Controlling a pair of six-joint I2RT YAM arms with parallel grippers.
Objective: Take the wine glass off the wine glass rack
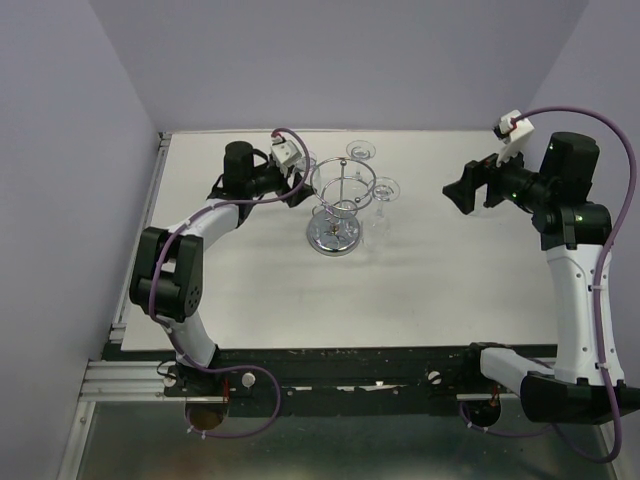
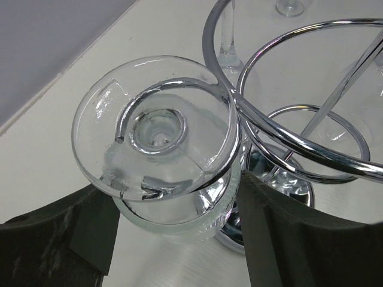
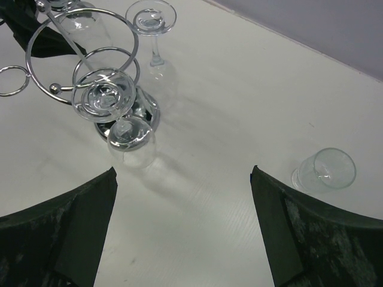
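Observation:
The chrome wine glass rack (image 1: pixel 338 200) stands mid-table on its round mirrored base (image 1: pixel 335 236). In the left wrist view a wine glass (image 2: pixel 157 128) hangs upside down in a loop of the rack (image 2: pixel 299 143), with its foot on top and its bowl below. My left gripper (image 1: pixel 303 185) is at the rack's left side. Its fingers (image 2: pixel 72 239) stand on either side of the bowl and touch it, so the gripper (image 2: pixel 176 185) is shut on that glass. My right gripper (image 1: pixel 458 192) is open and empty, well to the right of the rack (image 3: pixel 78 54).
A second glass (image 1: pixel 385 190) hangs on the rack's right side and shows in the right wrist view (image 3: pixel 122 134). Another glass (image 1: pixel 360 150) is behind the rack. A small clear tumbler (image 3: pixel 326 170) stands on the table near my right gripper (image 3: pixel 182 173). Walls enclose the table.

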